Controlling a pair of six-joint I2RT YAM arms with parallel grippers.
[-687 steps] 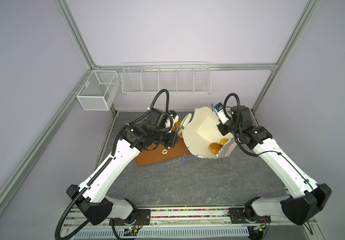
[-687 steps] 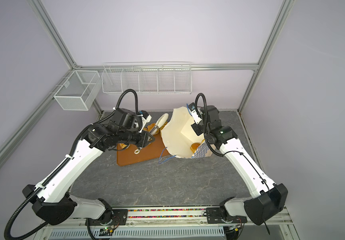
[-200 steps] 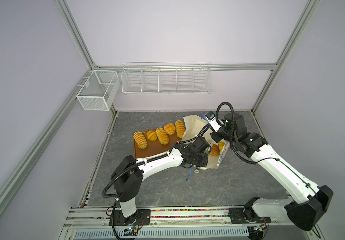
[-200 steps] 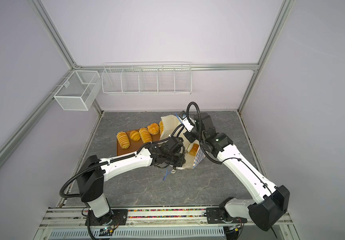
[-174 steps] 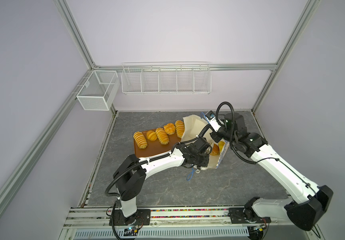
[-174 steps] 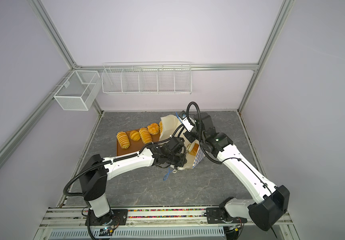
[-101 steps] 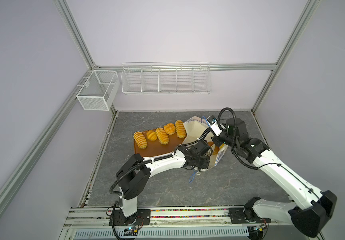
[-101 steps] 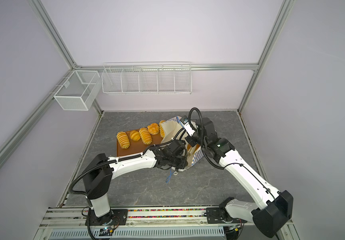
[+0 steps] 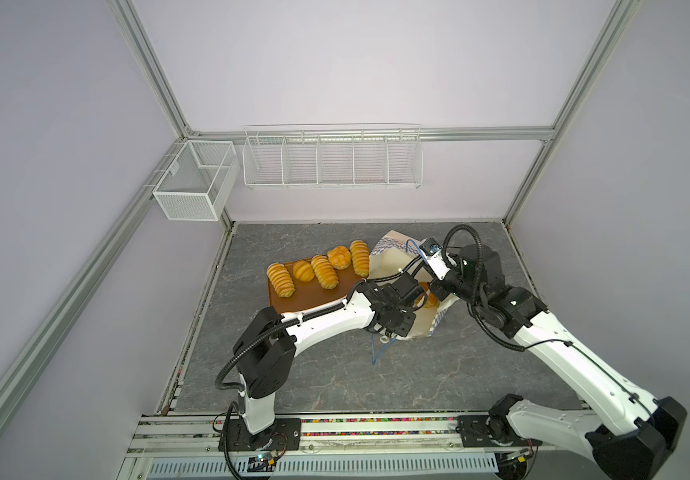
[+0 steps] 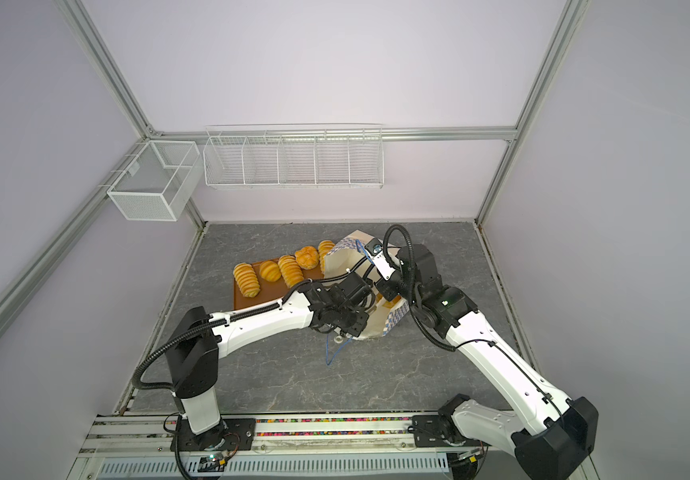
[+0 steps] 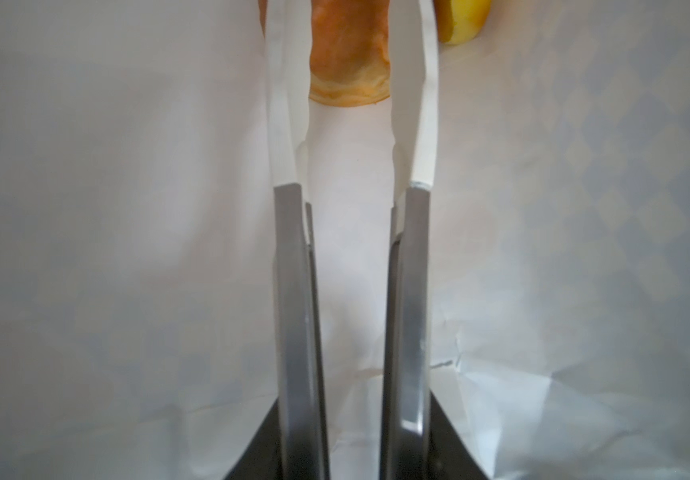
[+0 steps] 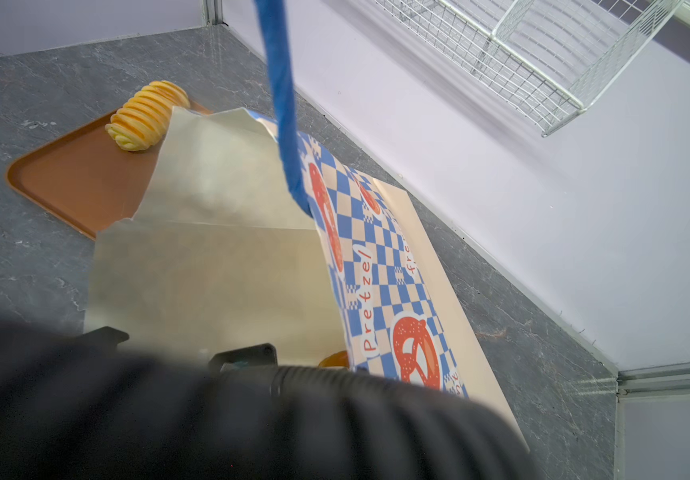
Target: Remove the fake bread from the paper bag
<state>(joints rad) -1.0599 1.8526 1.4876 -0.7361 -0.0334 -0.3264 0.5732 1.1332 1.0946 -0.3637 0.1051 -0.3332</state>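
Observation:
The paper bag (image 9: 389, 266) (image 10: 343, 266) (image 12: 218, 266) lies tilted on the table, mouth toward me, overlapping the tray's right end. My left gripper (image 11: 349, 16) (image 9: 413, 299) is deep inside it. Its fingers stand open, and a brown piece of fake bread (image 11: 347, 54) lies between the white tips. A yellow piece (image 11: 459, 20) lies beside it. My right gripper (image 9: 438, 289) (image 10: 384, 289) is shut on the bag's right rim; a black hose hides its fingers in the right wrist view. Several pieces of fake bread (image 9: 322, 270) (image 10: 289, 270) rest on the brown tray (image 9: 293, 303) (image 12: 77, 183).
One blue cord handle (image 12: 283, 104) crosses the right wrist view; another trails on the table (image 9: 378, 351). A white wire rack (image 9: 332, 162) hangs on the back wall and a mesh box (image 9: 193, 183) on the left wall. The arms cross closely at the bag's mouth.
The left gripper has pushed deeper into the bag and its jaws have parted. The right arm has lowered the bag's rim slightly.

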